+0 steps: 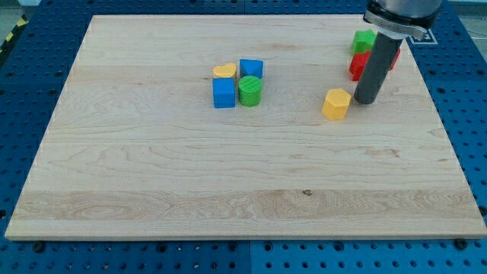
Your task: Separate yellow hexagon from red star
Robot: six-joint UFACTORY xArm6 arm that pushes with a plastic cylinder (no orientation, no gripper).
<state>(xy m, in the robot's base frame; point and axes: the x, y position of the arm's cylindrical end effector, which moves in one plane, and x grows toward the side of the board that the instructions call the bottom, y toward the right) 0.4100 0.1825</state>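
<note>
The yellow hexagon (335, 103) lies on the wooden board at the view's right of centre. My tip (365, 101) rests on the board just to the right of it, nearly touching its side. The red star (360, 65) sits above and to the right of the hexagon, partly hidden behind the dark rod. A clear gap lies between the hexagon and the red star.
A green block (364, 40) sits just above the red star near the board's top right. A cluster left of centre holds a small yellow block (224, 71), a blue block (251, 68), a blue cube (224, 93) and a green cylinder (249, 90).
</note>
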